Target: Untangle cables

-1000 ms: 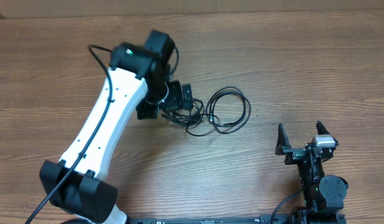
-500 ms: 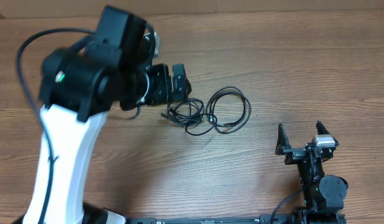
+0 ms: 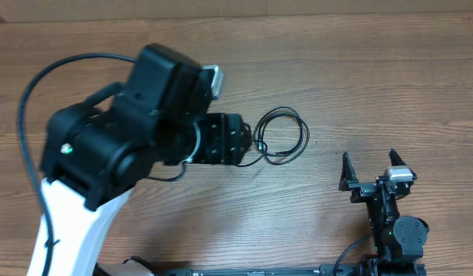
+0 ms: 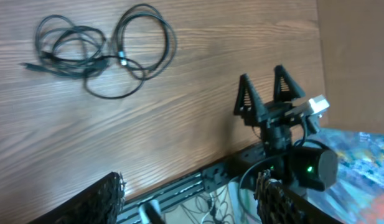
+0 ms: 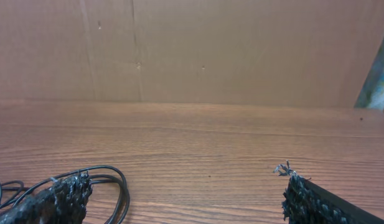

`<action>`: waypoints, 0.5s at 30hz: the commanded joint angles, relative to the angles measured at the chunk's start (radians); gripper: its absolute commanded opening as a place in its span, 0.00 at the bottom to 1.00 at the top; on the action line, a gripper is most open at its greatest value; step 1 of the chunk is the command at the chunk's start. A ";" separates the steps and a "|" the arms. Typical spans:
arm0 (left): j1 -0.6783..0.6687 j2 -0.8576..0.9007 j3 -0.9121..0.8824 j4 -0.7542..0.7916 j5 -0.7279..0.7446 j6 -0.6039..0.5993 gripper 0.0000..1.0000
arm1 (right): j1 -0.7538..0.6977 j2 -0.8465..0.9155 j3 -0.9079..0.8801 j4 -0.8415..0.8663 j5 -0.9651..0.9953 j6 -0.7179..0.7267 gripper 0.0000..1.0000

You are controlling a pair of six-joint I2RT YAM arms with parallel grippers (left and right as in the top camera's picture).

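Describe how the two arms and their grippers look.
Left arm: black joint housings, white link, thick black cable, green light. Right arm: all black, small silver block, green light. Right gripper has two pointed black fingers; left gripper fingers carry rough black pads.

A brown wood-grain table (image 3: 389, 84) (evenly lit) meets a plain brown wall (image 5: 241, 50) behind it.

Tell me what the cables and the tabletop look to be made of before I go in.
The cables: thin black cords, probably with a rubber or plastic jacket. They lie in limp, soft loops with a faint sheen. The tabletop: wood or wood-look laminate, matte brown. Long grain lines run across it, but the pictures cannot confirm solid wood.
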 commanded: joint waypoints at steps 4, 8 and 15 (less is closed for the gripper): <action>-0.145 0.090 -0.100 0.133 0.029 -0.083 0.75 | -0.003 -0.010 -0.010 0.007 0.006 0.000 1.00; -0.221 0.185 -0.110 0.161 -0.082 -0.133 0.76 | -0.003 -0.010 -0.010 0.007 0.006 0.000 1.00; -0.241 0.377 -0.110 0.232 -0.063 -0.157 0.72 | -0.003 -0.010 -0.010 0.007 0.006 0.000 1.00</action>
